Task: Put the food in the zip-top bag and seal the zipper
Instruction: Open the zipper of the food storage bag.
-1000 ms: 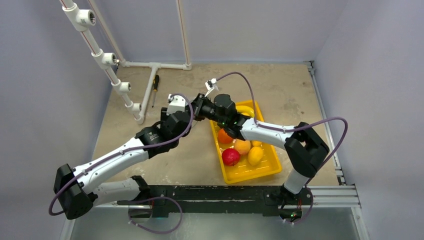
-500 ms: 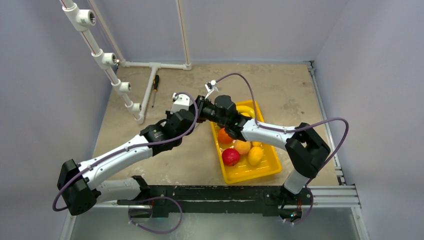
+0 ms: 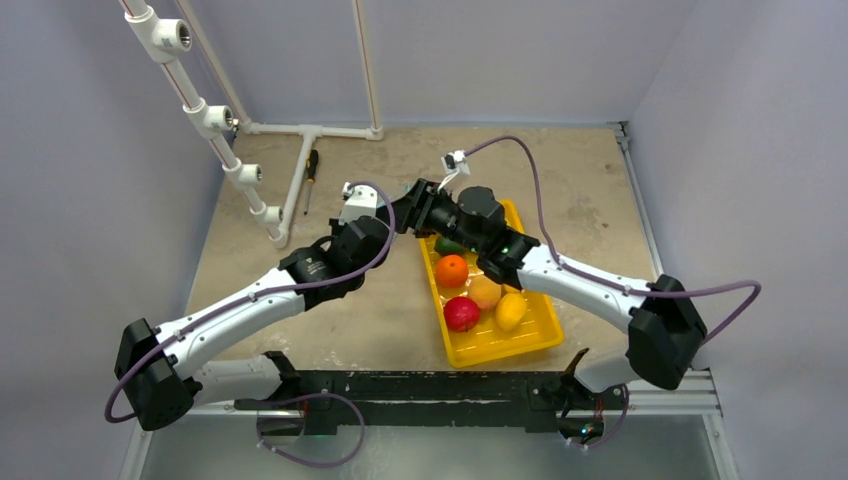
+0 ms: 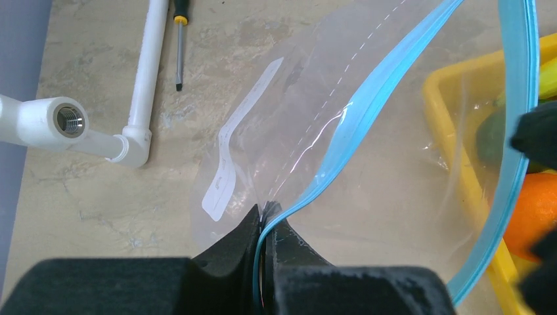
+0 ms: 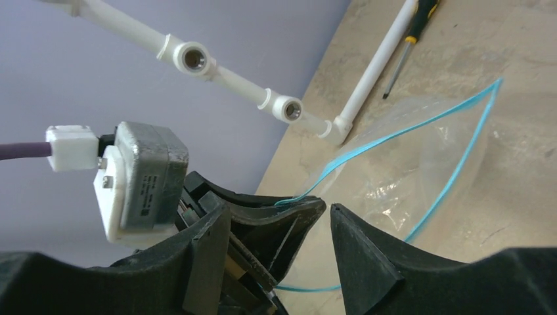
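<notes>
Zip-top bag (image 4: 309, 125), clear and limp, hangs mouth agape in the air just left of the yellow tray's (image 3: 500, 357) far-left corner, its teal zipper (image 4: 361, 111) clamped in the left gripper (image 4: 266, 220). The right gripper (image 3: 418, 205) has its jaws apart. Food (image 3: 452, 270) fills the tray. The worktop (image 3: 580, 170) lies bare beyond.

Light is even and diffuse from above; shadows are soft and faint. White glare streaks on the bag (image 4: 295, 111) film in the left wrist view. The near foreground of both wrist views is dark and slightly soft.
</notes>
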